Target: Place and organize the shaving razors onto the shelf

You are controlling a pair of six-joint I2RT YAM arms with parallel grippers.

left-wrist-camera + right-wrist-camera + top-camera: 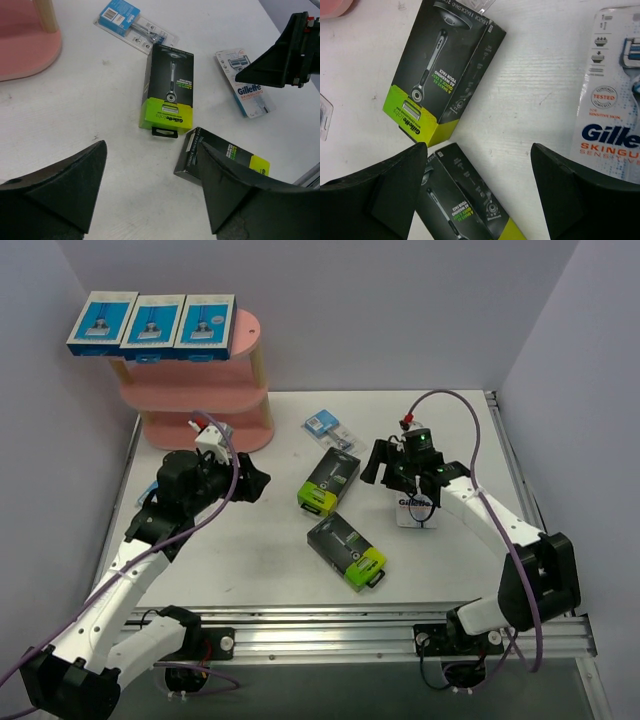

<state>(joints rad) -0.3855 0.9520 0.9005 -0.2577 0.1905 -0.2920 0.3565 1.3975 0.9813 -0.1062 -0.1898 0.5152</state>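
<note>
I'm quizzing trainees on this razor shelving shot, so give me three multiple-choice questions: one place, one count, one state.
1. Where are the three blue-and-white boxes? A the shelf's top tier; B its middle tier; C its bottom tier.
2. How many black boxes lie on the table? A one; B two; C four.
3. The left gripper is: A open; B shut on a black box; C shut on a blue-and-white box.
Answers: 1A, they line its top board; 2B, both lie mid-table; 3A, its fingers stand apart, nothing between.

A lab test cell: white table [250, 570] boxed by plain walls [400, 310], aluminium mounting rail [330, 638] along its edge.
</note>
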